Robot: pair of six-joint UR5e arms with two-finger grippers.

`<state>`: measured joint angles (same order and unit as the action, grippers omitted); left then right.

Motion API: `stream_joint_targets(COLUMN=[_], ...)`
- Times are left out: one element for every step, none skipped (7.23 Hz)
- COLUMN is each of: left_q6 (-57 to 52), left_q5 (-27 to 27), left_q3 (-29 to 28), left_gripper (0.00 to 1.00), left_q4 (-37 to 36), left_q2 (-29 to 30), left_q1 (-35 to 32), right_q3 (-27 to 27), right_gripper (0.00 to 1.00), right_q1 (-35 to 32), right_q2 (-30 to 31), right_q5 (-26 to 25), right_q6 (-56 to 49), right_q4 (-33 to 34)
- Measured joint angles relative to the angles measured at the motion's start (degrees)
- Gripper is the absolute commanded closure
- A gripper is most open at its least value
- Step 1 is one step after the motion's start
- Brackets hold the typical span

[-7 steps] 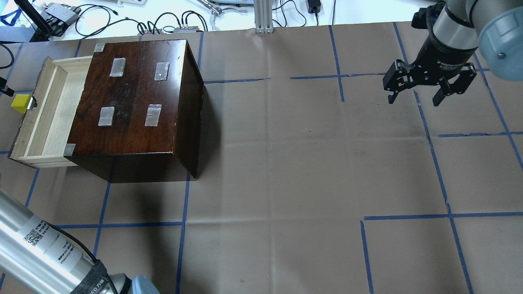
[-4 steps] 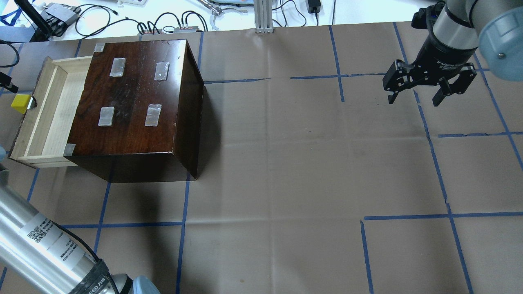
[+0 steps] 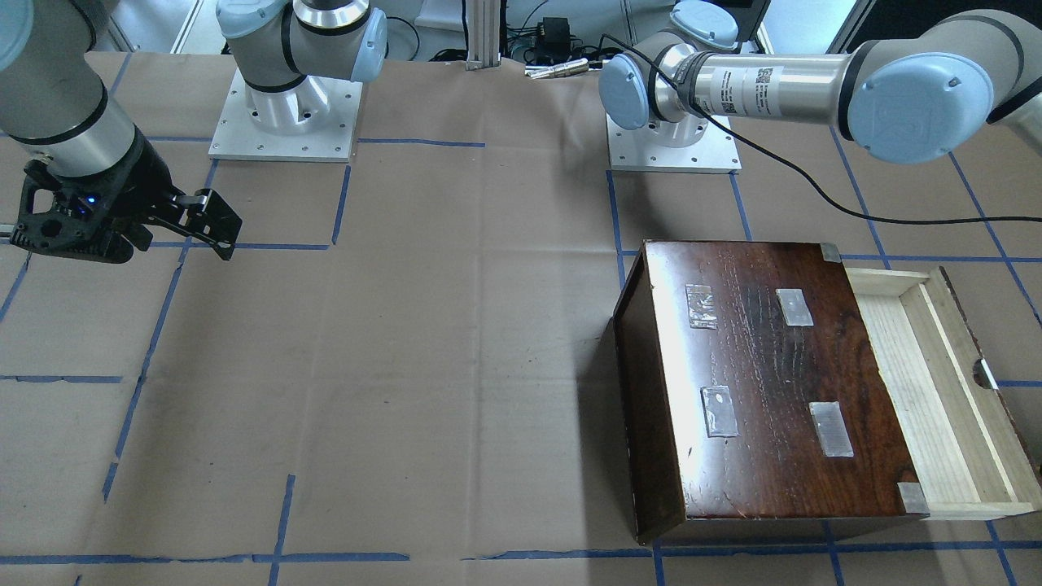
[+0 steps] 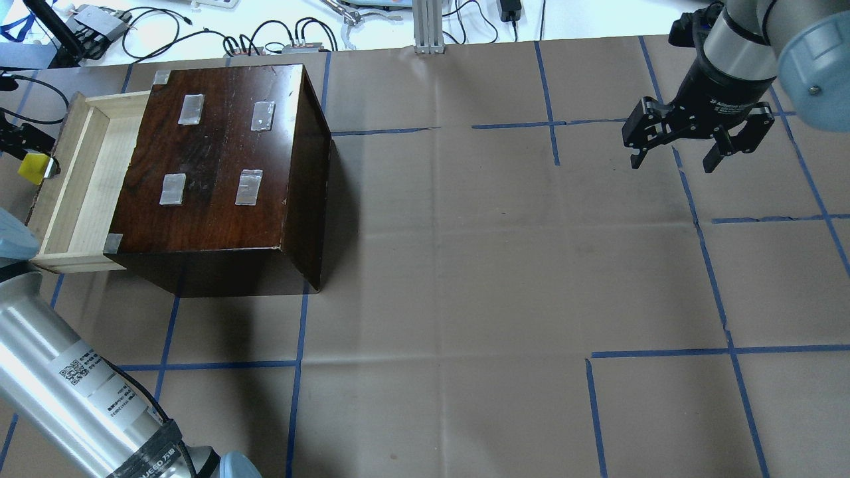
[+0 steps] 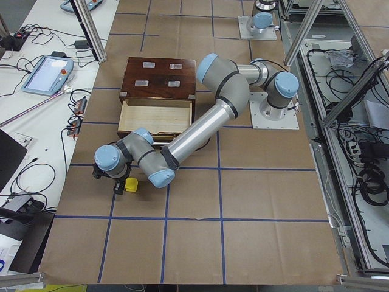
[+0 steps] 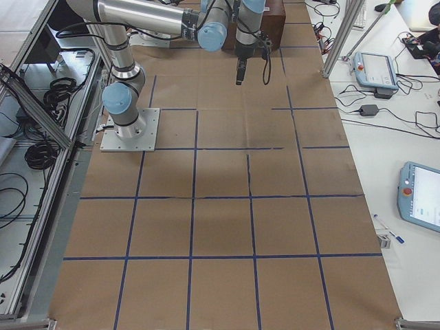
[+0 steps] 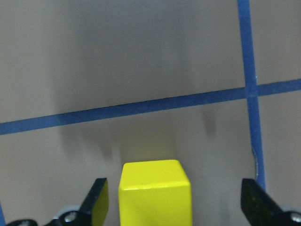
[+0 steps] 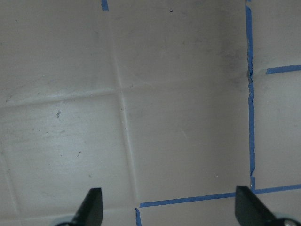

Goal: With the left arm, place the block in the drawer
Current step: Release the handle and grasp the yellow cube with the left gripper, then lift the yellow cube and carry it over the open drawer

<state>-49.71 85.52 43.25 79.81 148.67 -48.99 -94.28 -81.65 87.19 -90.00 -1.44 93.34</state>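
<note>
left claw [image 7: 178, 201] hangs wide open straddling the yellow block [image 7: 155, 188] on the desk [image 4: 465, 265] just outside the front of the drawer [image 4: 86, 172]; it should centre, drop lower, then close squarely on flat faces.

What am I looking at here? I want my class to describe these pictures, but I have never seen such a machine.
These are two silver-grey robot arms with pale blue joints, at a table covered in brown paper. Six cameras show one moment: one facing the robot, one above and behind it, one at each table end, one on each wrist. On the table stands a glossy dark brown wooden box with its pale wooden drawer pulled out. A small bright yellow cube sits on the paper just outside the drawer's front. The left gripper, black and two-fingered, is open around the cube, not gripping it. The right gripper hangs open over bare paper, holding nothing.
</note>
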Motion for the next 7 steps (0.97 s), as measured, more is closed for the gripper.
stream_joint_targets(left_q6=[0.01,0.14,0.3,0.36,0.43,0.54,0.62], left_q5=[1.79,2.61,2.76,2.68,2.6,2.54,2.49], left_q3=[0.02,-0.02,-0.09,-0.14,-0.2,-0.24,-0.26], left_gripper=[0.02,0.04,0.12,0.24,0.27,0.38,0.64], left_q4=[0.11,0.15,0.15,0.09,0.02,-0.07,-0.15], left_q2=[0.44,0.63,0.75,0.87,0.95,0.98,1.0], left_q1=[-0.01,-0.01,-0.01,0.0,0.02,0.01,0.01], right_q3=[-0.01,-0.02,-0.01,0.0,-0.01,-0.02,-0.01], right_gripper=[0.0,0.0,0.0,0.0,0.0,0.0,0.0], right_q1=[0.0,0.0,0.0,0.0,0.0,0.0,0.0], right_q2=[0.0,0.0,0.0,0.0,0.0,0.0,0.0], right_q5=[0.0,0.0,0.0,0.0,0.0,0.0,0.0], right_q6=[-0.03,-0.05,-0.05,-0.06,-0.06,-0.06,-0.04], right_q4=[0.0,0.0,0.0,0.0,0.0,0.0,0.0])
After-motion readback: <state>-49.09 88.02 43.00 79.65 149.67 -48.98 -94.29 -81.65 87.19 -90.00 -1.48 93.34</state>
